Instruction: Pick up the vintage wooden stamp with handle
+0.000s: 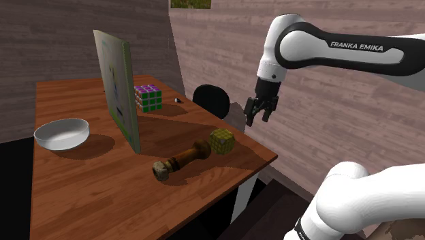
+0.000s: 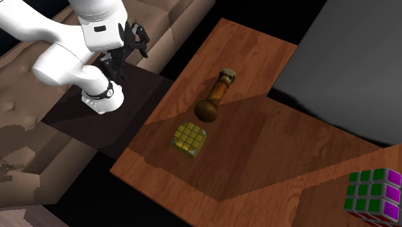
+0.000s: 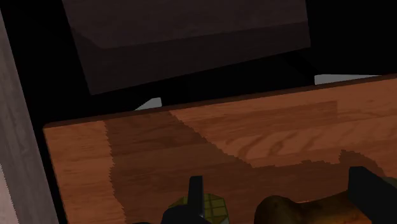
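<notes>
The wooden stamp lies on its side on the brown table, its pale block end toward the front edge and its round knob beside a yellow-green cube. In the second exterior view the stamp rests near the table's left edge. My gripper hangs open in the air past the table's right edge in the shoulder view, above and apart from the stamp. It also hovers off the table in the second exterior view. In the wrist view the stamp shows low between the spread fingers.
A tall flat panel stands upright mid-table. Behind it sits a coloured puzzle cube, and a white bowl is at the shoulder view's left. A black rounded object sits past the far edge. The yellow-green cube almost touches the knob.
</notes>
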